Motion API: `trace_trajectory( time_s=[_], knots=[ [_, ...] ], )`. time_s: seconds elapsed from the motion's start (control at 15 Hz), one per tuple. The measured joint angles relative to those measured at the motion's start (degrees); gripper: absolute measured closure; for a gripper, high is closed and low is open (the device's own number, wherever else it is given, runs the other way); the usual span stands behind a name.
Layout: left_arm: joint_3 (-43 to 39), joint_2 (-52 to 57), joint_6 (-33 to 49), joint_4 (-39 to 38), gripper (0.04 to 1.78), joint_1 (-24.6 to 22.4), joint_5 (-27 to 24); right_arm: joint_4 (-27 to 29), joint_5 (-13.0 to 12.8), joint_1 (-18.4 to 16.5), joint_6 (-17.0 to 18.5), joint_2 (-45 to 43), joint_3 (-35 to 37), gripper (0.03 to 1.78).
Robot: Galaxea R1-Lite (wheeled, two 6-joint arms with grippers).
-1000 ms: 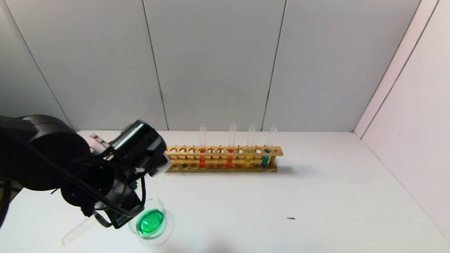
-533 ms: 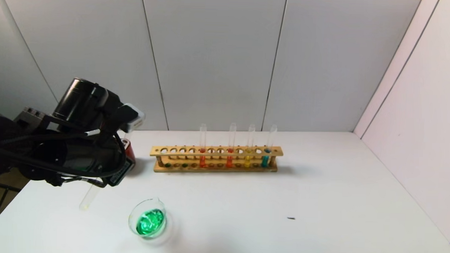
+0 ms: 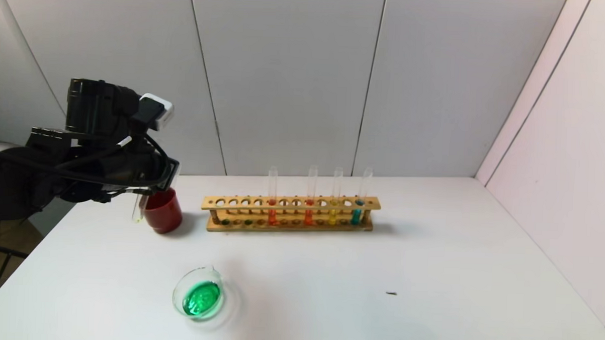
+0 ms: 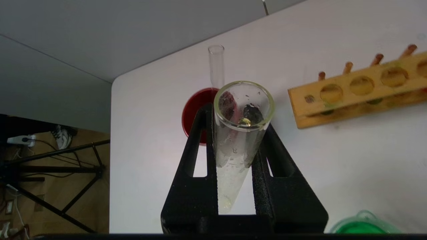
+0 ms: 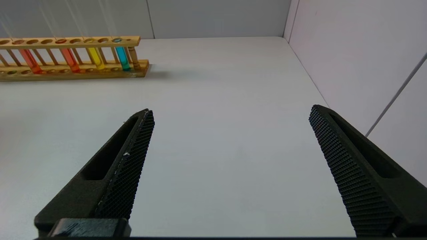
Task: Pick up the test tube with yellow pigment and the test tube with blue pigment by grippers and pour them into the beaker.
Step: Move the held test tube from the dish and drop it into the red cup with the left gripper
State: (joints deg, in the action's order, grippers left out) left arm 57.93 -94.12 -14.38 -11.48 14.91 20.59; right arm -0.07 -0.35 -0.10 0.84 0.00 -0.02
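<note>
White table [image 3: 430,255] lies open rightward; left gripper [image 4: 238,133] fingers clamp emptied tube [image 4: 238,140].

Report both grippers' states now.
Left gripper: shut on an emptied test tube, beside the red cup.
Right gripper: open, holding nothing.

The white table [image 3: 430,255] carries a wooden test tube rack [image 3: 291,214] toward the back, well ahead of the wide-open right jaws and off to their left. A dark-red cup [image 3: 163,210] stands just beside the rack's left end, directly beyond the left jaws, partly hidden behind them in the left wrist view. The beaker [image 3: 199,298] with green liquid sits near the front edge, below and to the right of the left jaws. A small dark speck [image 3: 391,293] lies on the bare surface, well apart from both.
</note>
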Motion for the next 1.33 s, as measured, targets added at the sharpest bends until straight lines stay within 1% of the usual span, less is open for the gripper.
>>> trace_trajectory(
  time_s=[0.07, 0.4, 0.73, 0.87, 1.07, 1.33],
  knots=[
    [0.4, -1.4, -0.1, -2.1, 1.49, -0.6, 0.0, 0.0, 0.0, 0.0, 0.0, 0.0, 0.0, 0.11],
    [6.2, -7.8, 0.0, -3.6, 1.49, -3.9, -0.1, 0.0, 0.0, 0.0, 0.0, 0.0, 0.0, 0.11],
    [11.9, -14.9, 0.2, -8.1, 1.49, -6.7, -0.5, 0.0, 0.0, 0.0, 0.0, 0.0, 0.0, 0.11],
    [12.9, -17.3, 0.2, -9.5, 1.49, -7.3, -0.5, 0.0, 0.0, 0.0, 0.0, 0.0, 0.0, 0.11],
    [13.4, -19.2, 0.3, -9.6, 1.49, -7.7, -0.6, 0.0, 0.0, 0.0, 0.0, 0.0, 0.0, 0.11],
    [11.8, -20.1, 0.5, -9.9, 1.49, -7.9, -0.6, 0.0, 0.0, 0.0, 0.0, 0.0, 0.0, 0.11]
  ],
)
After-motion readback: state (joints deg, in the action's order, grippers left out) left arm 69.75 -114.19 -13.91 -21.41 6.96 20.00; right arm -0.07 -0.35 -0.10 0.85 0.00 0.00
